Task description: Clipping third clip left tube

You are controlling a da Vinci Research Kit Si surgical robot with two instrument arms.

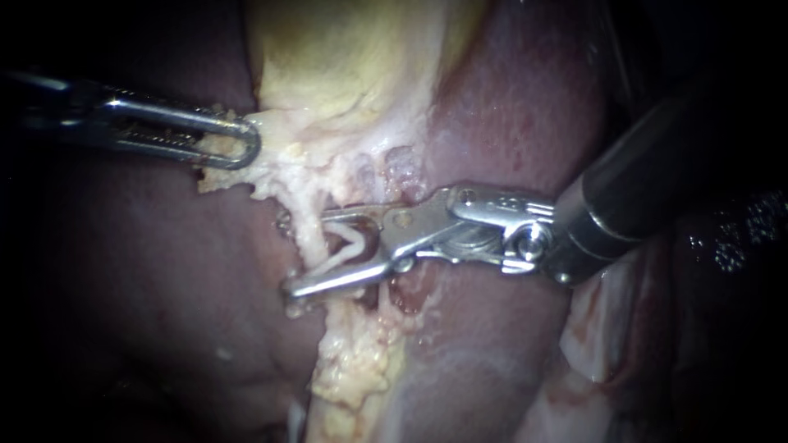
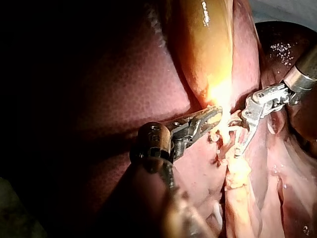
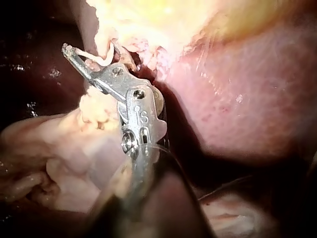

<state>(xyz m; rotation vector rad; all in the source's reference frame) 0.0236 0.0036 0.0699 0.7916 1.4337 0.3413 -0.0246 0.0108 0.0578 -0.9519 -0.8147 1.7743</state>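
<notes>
- the left instrument (image 1: 238,141) is gripping pale tissue (image 1: 275,160) at the lower edge of the gallbladder (image 1: 345,57), its jaws clamping it from both sides.
- the right instrument (image 1: 308,250) is carrying a white clip (image 1: 351,244) between its spread jaws, both jaws touching it.
- the clip is sitting astride the tube (image 1: 305,223), which is running down over the liver (image 1: 525,107) below the gallbladder.

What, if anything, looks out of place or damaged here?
Nothing stands out. The right instrument carries an open white clip at the tube; the left instrument holds pale tissue beside the gallbladder.
</notes>
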